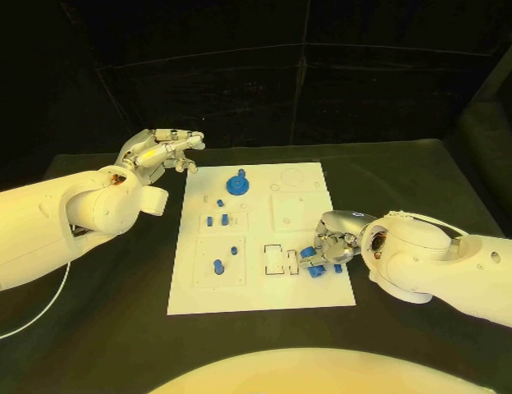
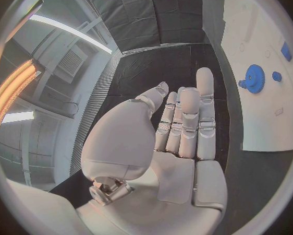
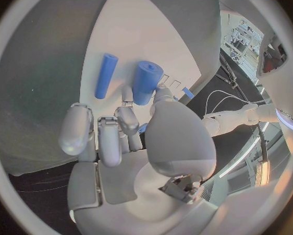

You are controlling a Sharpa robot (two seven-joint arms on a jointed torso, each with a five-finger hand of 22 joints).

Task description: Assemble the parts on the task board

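A: Board (image 1: 268, 291) first — where is it lying?

B: It is sitting flat in the middle of the black table (image 1: 445, 176), a smooth white rectangular plate with shallow recessed squares. A round blue gear (image 1: 240, 184) is standing near its upper edge, and small blue pegs (image 1: 217, 220) are dotted down its left column.

A: What is the right hand (image 1: 331, 243) doing?

B: It is hovering at the board's right edge, lower middle of the frame, silver fingers curling down. In the wrist picture its thumb and a finger are closing on a stubby blue cylinder (image 3: 146, 82), smooth and matte. A thinner blue rod (image 3: 106, 75) is lying flat on the white surface just beside it.

A: And the left hand (image 1: 162, 151)?

B: It is hanging in the upper left, off the board, holding nothing. Its fingers (image 2: 188, 121) are partly curled, side by side, thumb set apart.
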